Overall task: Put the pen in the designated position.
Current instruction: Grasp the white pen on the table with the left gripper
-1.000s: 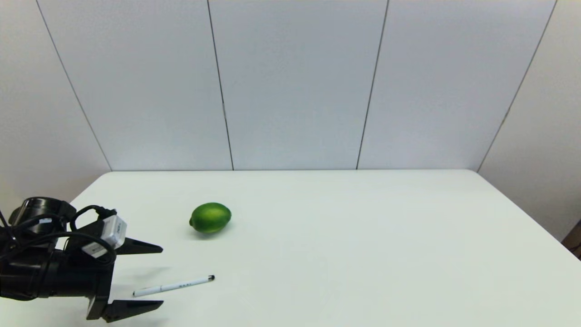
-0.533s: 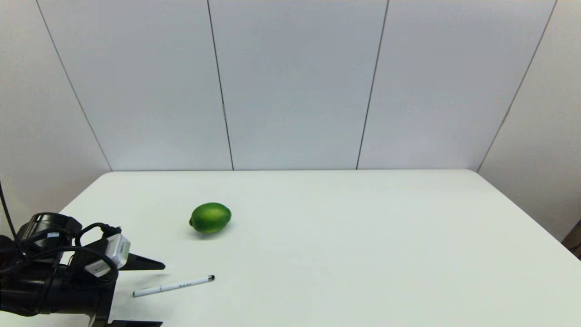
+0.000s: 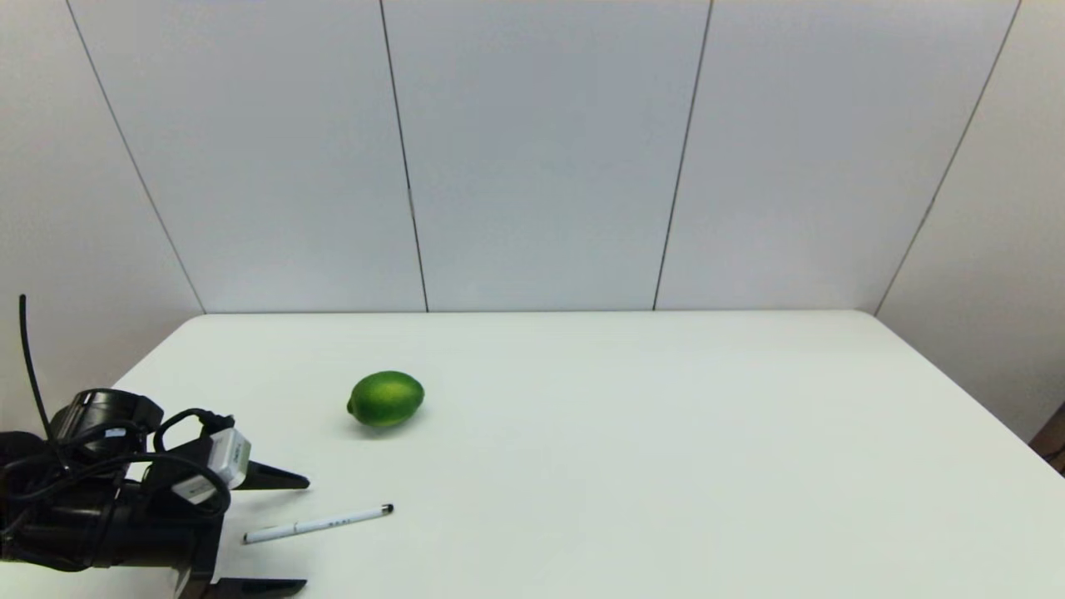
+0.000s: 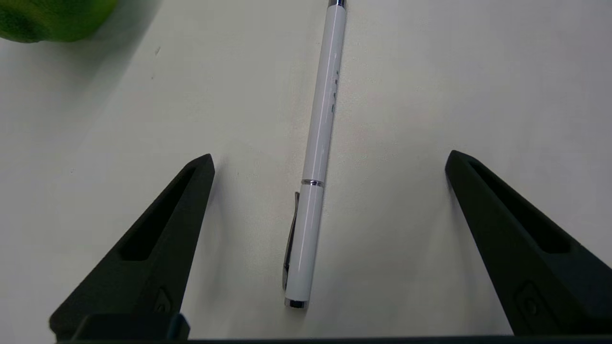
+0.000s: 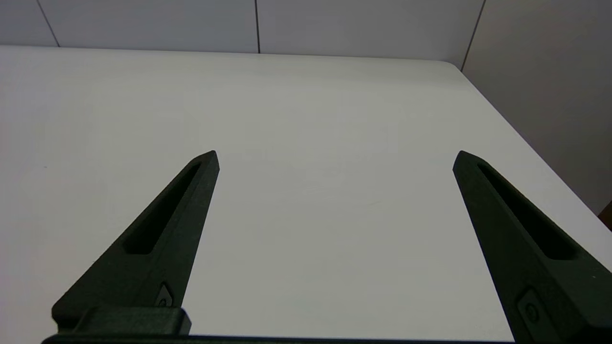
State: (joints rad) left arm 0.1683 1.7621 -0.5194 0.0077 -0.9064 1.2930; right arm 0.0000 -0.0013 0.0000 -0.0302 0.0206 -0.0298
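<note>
The pen [image 3: 317,525] lies flat on the white table [image 3: 632,433] near your left front corner, its black tip pointing toward the middle of the table and its clip end toward the arm. It has not shifted over the last second; what has changed is the left gripper [image 3: 287,532], which has dropped lower and crept a little forward, so that its wide-spread fingers now stand on either side of the pen's clip end without touching it. In the left wrist view the pen [image 4: 315,157] runs up the middle of the gap, well centred between the two fingers. You can read that as the approach nearly finished: the grasp is not yet made, and the carry to the designated position, which no mark on the tabletop shows, is still to come. The right gripper [image 5: 334,157] sits parked over bare table on the right side, its fingers spread wide and holding nothing. Count what you have: one pen, one green lime [image 3: 386,399] well behind the pen, one table, two grippers.
</note>
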